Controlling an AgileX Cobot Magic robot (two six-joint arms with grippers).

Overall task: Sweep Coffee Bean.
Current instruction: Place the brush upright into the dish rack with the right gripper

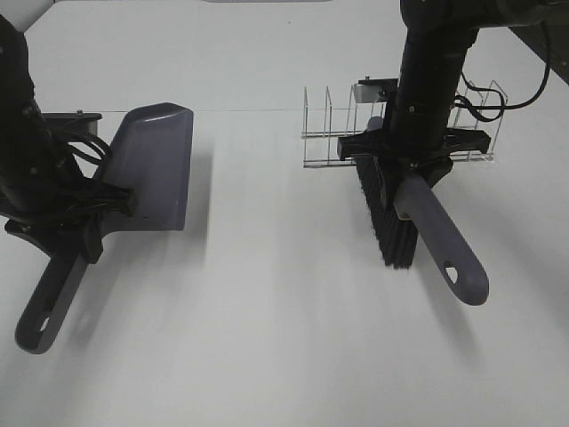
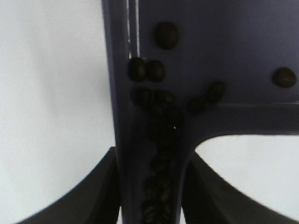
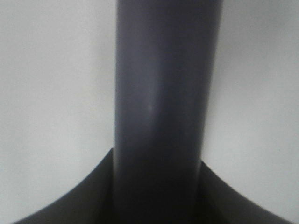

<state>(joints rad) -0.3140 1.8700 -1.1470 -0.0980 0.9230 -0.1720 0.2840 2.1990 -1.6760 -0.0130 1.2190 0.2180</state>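
The white tabletop [image 1: 284, 374] is carrying the setup, and no loose beans are showing on it in the high view.

At 9 o'clock the grey-purple dustpan [image 1: 158, 165] is being held with its handle pointing to 7 o'clock. The left end effector [image 1: 78, 233] is clamping that handle. Judging by its offset shadow, the pan is probably hanging raised and tipped handle-down, likely so the load is not rolling off the lip.

At 2 o'clock the brush [image 1: 425, 233] is hanging with its handle running toward 5 o'clock. The right end effector [image 1: 404, 169] is gripping it tightly near the head, probably for bristle control.

A wire rack [image 1: 324, 133] is standing just behind.

The coffee beans [image 2: 159, 119] are lying inside the dustpan. Most are pooling in the handle channel and a few are scattering across the pan floor.

Judgement: the sweep is looking essentially complete.
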